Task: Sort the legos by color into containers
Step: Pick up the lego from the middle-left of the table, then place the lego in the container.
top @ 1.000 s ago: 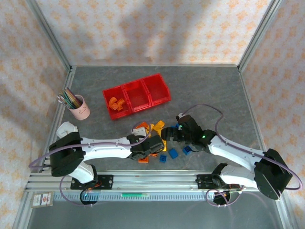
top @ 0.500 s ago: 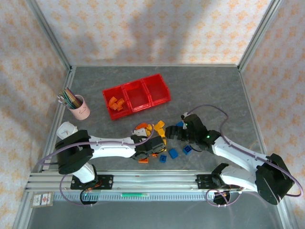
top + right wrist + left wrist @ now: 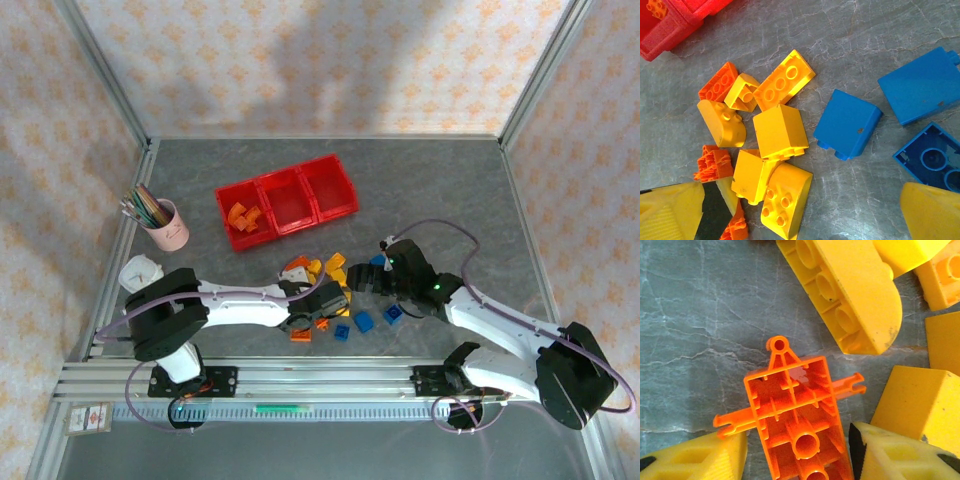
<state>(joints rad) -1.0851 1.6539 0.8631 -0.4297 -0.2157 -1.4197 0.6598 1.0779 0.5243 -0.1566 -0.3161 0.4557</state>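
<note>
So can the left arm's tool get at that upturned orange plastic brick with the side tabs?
Probably yes: the left tool straddles the upturned orange plastic brick, one finger at each flank. A smooth yellow plastic block crowds one finger, though.

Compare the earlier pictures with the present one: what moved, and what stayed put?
The left gripper eased right into the pile, its fingers now either side of an orange brick. The right gripper shifted slightly right, jaws open. The red bins and pencil cup stayed put.
</note>
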